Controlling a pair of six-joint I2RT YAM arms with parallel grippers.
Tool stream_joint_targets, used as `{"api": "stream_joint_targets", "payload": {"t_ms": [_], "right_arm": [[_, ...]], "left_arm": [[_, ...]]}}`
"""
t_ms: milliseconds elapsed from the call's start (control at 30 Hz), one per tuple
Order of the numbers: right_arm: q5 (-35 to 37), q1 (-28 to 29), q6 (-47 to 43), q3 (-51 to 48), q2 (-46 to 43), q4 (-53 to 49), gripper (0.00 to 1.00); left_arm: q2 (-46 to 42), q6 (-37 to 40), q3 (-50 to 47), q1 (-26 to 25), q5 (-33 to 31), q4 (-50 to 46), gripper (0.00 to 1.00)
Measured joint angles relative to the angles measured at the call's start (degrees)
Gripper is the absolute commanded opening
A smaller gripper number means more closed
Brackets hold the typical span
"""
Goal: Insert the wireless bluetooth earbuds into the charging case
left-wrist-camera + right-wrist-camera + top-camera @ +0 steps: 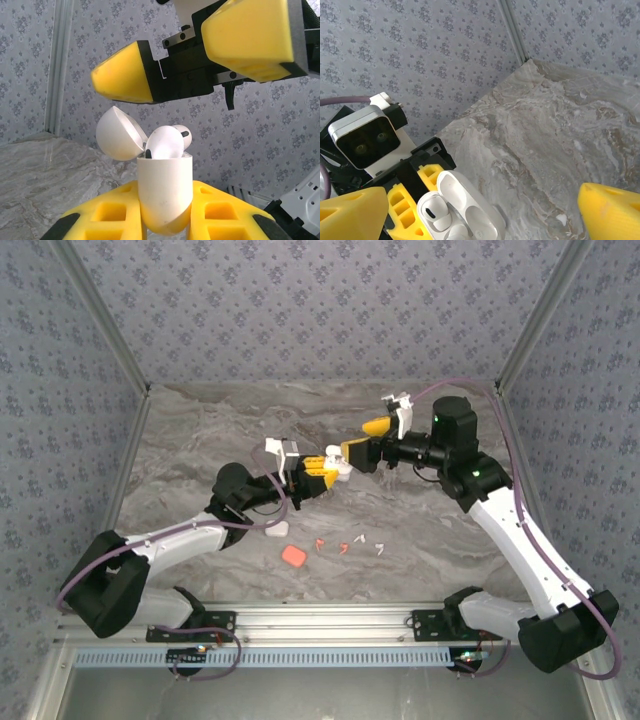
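The left gripper (322, 472) is clamped on a white charging case (340, 468) and holds it above the middle of the table (200, 430). In the left wrist view the case (165, 195) stands upright between the yellow fingers (100, 217), with its lid (117, 132) swung open to the left. A white earbud (165, 142) sits in the case with its rounded head above the rim. A second rounded head with a dark spot shows just behind it.

The right gripper (364, 440) is close to the case, its jaws spread wide and clamped on nothing. From the left wrist, its two yellow fingertips (122, 72) hang just above the open case without touching it. The right wrist camera looks down between its own fingertips (350, 210) onto the open case (470, 215), where an earbud (434, 212) with a dark oval is seated beside the raised lid.

On the table, near the arm bases, lie four loose earbuds. Two are orange-red (320, 543) and (345, 547), and two are white (360, 538) and (380, 548). All four lie well apart from the held case. An orange-red case (293, 555) rests just left of them, and a white object (275, 530) lies beside the left arm; what it is cannot be told.
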Motion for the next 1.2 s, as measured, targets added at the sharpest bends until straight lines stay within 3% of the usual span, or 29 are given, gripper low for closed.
{"api": "stream_joint_targets", "payload": {"t_ms": [800, 1200], "right_arm": [[-11.32, 2.16, 1.03, 1.44, 5.01, -4.20, 0.98], [-11.41, 2.16, -0.04, 1.68, 3.52, -5.29, 0.98]], "left_arm": [[0.00, 1.86, 0.02, -0.39, -1.64, -0.46, 0.00], [-0.44, 2.29, 0.00, -0.50, -2.58, -1.49, 0.00]]}}
